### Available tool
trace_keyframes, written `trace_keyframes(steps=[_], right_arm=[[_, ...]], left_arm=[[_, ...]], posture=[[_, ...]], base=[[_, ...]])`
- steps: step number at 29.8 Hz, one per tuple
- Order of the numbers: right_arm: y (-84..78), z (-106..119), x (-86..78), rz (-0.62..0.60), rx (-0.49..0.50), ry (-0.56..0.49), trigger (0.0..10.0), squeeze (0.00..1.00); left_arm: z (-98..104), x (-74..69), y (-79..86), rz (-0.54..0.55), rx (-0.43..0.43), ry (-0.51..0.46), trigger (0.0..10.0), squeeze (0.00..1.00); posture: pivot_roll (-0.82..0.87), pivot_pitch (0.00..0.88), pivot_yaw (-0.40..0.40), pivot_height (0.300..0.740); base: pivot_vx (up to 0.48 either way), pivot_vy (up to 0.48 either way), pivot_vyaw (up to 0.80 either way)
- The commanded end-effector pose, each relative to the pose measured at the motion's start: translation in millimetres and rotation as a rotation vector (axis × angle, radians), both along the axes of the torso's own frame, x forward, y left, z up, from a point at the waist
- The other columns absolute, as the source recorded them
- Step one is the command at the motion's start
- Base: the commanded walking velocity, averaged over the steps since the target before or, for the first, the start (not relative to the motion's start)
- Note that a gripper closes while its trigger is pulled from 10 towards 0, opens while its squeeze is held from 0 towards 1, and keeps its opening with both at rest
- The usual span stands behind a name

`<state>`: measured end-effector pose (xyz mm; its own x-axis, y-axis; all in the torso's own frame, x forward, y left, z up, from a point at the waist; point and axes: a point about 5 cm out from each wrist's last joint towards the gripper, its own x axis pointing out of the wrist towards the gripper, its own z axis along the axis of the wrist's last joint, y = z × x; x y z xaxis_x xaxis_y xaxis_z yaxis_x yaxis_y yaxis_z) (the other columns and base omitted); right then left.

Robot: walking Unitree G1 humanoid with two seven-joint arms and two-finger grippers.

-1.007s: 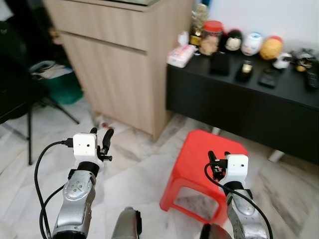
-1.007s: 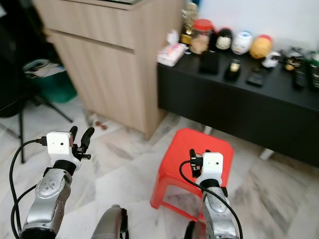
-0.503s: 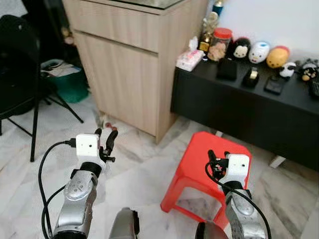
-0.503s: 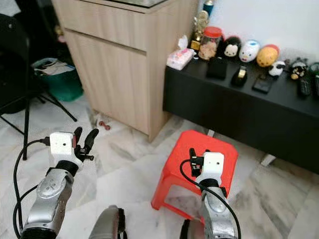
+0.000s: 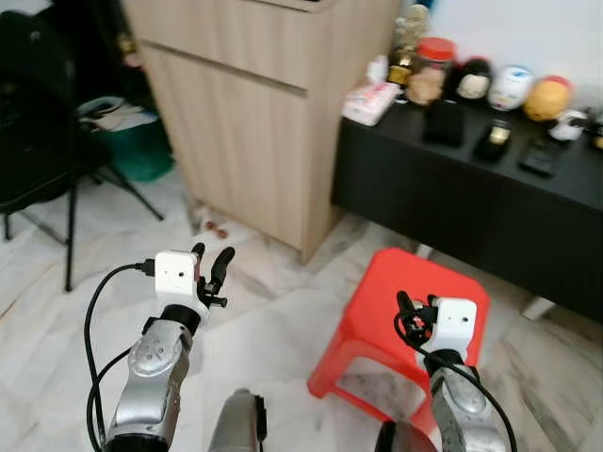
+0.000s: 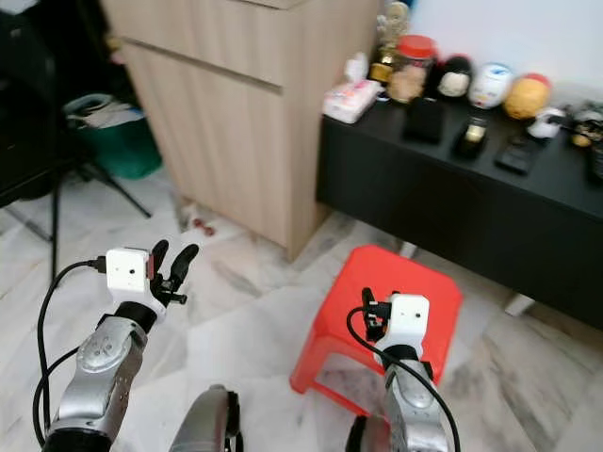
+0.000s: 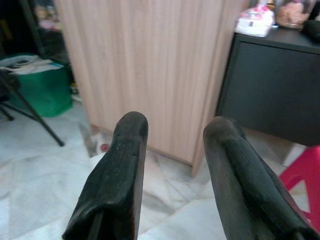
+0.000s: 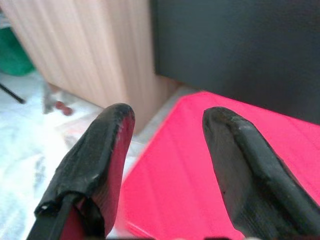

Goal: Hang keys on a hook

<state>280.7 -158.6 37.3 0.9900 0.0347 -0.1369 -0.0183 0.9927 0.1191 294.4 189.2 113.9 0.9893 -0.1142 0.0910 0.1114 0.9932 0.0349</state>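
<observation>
Task looks unstarted: left tool (image 5: 210, 265) and right tool (image 8: 165, 150) both spread, empty, raised over floor and red stool (image 5: 415, 301); keys, hook not visible; locating them remains

Wooden cabinet (image 5: 254, 113): top cut by frame edge. Black tabletop (image 5: 528, 184): right end cut off. Small items along it (image 6: 476, 132) blurred, too small to identify. Black chair (image 5: 38, 141) cut at left edge. Red stool (image 5: 415, 320): near side hidden behind right arm.
</observation>
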Motion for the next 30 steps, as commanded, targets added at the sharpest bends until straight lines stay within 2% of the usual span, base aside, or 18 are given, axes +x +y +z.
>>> trace_keyframes(steps=[1,12,15,17,19,30], right_arm=[[-6.6,-6.0,-5.0,-0.022,0.007,0.03,10.0,0.0],[-3.8,-7.9,-7.1,0.004,0.002,0.036,10.0,0.0],[-2.5,-6.2,-6.8,0.021,-0.013,0.024,10.0,0.0],[-2.9,-6.0,-6.9,0.013,-0.011,0.021,10.0,0.0],[-5.3,-6.8,-7.3,-0.015,0.012,0.025,10.0,0.0],[-7.6,-13.5,-9.4,-0.037,0.003,0.06,10.0,0.0]], left_arm=[[1.7,0.1,-3.4,-0.016,-0.011,-0.003,10.0,0.0],[2.6,-1.2,-4.1,-0.028,-0.011,-0.001,10.0,0.0],[2.5,-1.1,-4.6,-0.032,-0.01,-0.001,10.0,0.0],[2.5,-1.0,-4.8,-0.035,-0.009,-0.001,10.0,0.0],[2.3,-1.0,-5.1,-0.036,-0.007,0.0,10.0,0.0],[3.1,-1.0,-7.6,-0.048,-0.005,-0.001,10.0,0.0]], posture=[[0.14,0.115,-0.031,0.635],[0.14,0.122,-0.026,0.635],[0.14,0.122,-0.025,0.635],[0.14,0.123,-0.026,0.635],[0.14,0.123,-0.026,0.635],[0.14,0.123,-0.026,0.635]], base=[[0.0,0.0,0.0],[0.0,0.0,0.0],[0.0,0.0,0.8],[0.0,0.0,0.8],[0.0,0.0,0.0],[0.0,0.0,0.0]])
